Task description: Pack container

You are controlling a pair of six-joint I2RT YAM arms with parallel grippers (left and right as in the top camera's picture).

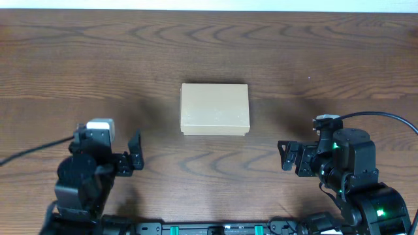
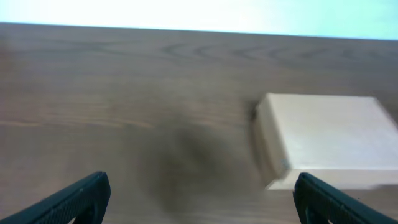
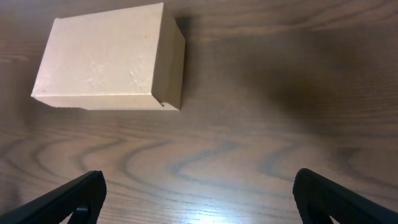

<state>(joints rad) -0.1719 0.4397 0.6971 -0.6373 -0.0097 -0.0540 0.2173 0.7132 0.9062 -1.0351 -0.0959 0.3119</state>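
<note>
Now, box (image 1: 215, 109): we see it lying flat in the middle of the bench, lid down and closed, with nothing touching it.
Box from the wrists: from the left wrist we see it (image 2: 329, 140) ahead and to the right of the fingers; from the right wrist we see it (image 3: 106, 62) ahead and to the left.
Left gripper (image 1: 135, 155): we find it by the near edge, toward the near-left corner, well apart from the box; its fingers (image 2: 87, 196) stand wide apart with only bare wood between them.
Right gripper (image 1: 286, 156): we find it by the near edge, toward the near-right corner, also clear of the box; its fingers (image 3: 81, 196) are spread wide and hold nothing.
Bench (image 1: 65, 65): dark brown wood grain.
</note>
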